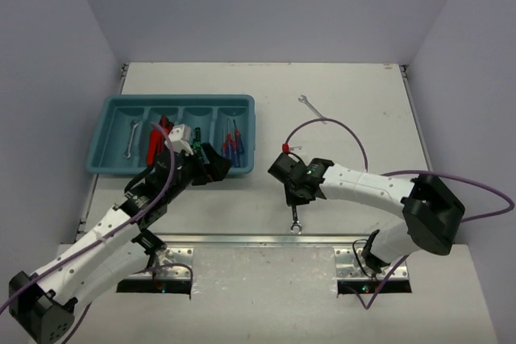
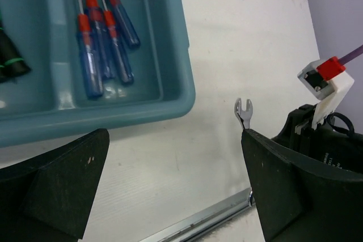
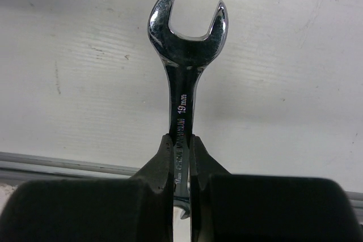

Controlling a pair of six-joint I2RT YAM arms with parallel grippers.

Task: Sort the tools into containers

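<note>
A silver wrench (image 3: 184,55) is clamped by its shank in my right gripper (image 3: 181,151), which is shut on it. From above, this wrench (image 1: 296,221) points toward the table's near edge, below the right gripper (image 1: 295,201). A second wrench (image 1: 310,106) lies on the table at the back. The teal tray (image 1: 250,130) holds a third wrench (image 1: 133,136), red-handled pliers (image 1: 157,136) and blue screwdrivers (image 2: 105,43) in separate compartments. A black-and-green handle (image 2: 8,55) shows in the neighbouring one. My left gripper (image 2: 170,191) hangs open and empty over the table beside the tray's near right corner.
A metal rail (image 1: 242,239) runs along the table's near edge. Purple cables loop off both arms, one (image 1: 330,122) arching over the table behind the right gripper. White walls close in the table on three sides.
</note>
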